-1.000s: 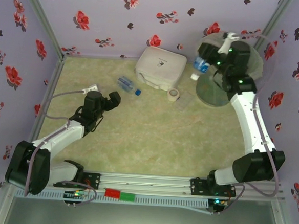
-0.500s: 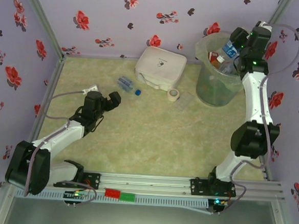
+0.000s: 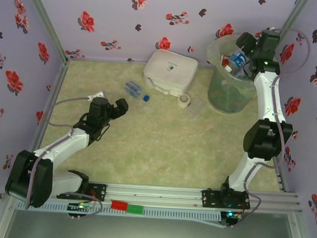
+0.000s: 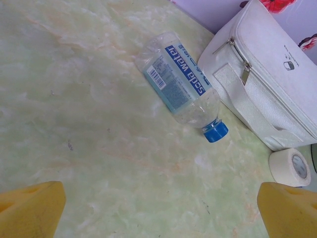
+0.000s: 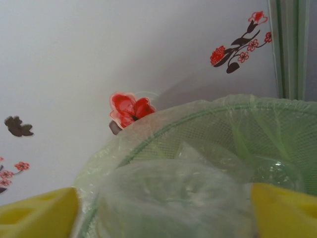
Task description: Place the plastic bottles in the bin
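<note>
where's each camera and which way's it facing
Top external: above and behind, looking down at the table; left arm and right arm show.
Left wrist: low over the table, facing a lying bottle and white case; yellow fingers at bottom corners.
Right wrist: at the bin rim, facing the wall; fingers.
Shared: top and left wrist both see that bottle.

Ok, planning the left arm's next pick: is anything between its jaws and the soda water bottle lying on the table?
Nothing visible. Bare table lies between the open jaws and the soda water bottle; the white zippered bag sits beside it, off the path.
</note>
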### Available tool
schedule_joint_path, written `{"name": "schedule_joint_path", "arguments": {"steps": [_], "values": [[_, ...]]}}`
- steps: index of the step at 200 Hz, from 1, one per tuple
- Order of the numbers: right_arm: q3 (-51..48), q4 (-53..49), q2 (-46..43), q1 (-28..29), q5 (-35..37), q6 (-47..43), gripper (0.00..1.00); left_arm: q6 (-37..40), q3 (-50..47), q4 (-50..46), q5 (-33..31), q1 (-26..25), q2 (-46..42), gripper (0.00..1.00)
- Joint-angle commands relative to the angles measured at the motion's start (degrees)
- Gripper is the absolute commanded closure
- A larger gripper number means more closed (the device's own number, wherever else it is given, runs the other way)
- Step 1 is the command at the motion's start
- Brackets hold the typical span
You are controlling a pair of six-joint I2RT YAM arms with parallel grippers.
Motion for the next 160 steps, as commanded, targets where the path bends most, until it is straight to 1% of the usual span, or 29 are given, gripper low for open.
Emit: {"name": "schedule_joint_path", "arguments": {"steps": [1, 41, 80, 97, 129, 148, 160], "values": [[1.85, -1.66, -1.86, 0.12, 2.51, -1.91, 0.0, -0.21, 0.25, -0.8, 0.48, 0.14, -0.84, 0.0], [-2.05, -1.58, -7.88, 0.12, 7.61, -5.77, 0.0, 0.27, 1.66, -1.24, 1.2, 0.19, 0.32, 0.0], [-10.76, 2.15, -16.92, 0.12, 11.51, -7.88, 0.0, 0.17, 3.72, -1.57, 2.19, 0.19, 1.9, 0.0], [-14.04, 2.86, -20.51, 0.28, 11.39, -7.69, 0.0, 0.09, 5.12, -2.18, 2.29, 0.21, 2.78, 0.0], [-19.06, 1.25, -26.29, 1.8, 10.05, -6.32, 0.0, -0.47, 8.8, -3.94, 2.45, 0.15, 6.01, 0.0], [-24.39, 2.55, -30.07, 4.59, 8.77, -5.76, 0.0, -1.42, 11.3, -4.8, 2.44, 0.2, 8.73, 0.0], [-28.33, 3.92, -32.34, 7.33, 8.03, -5.62, 0.0, -2.23, 13.07, -5.4, 2.39, 0.12, 10.67, 0.0]]}}
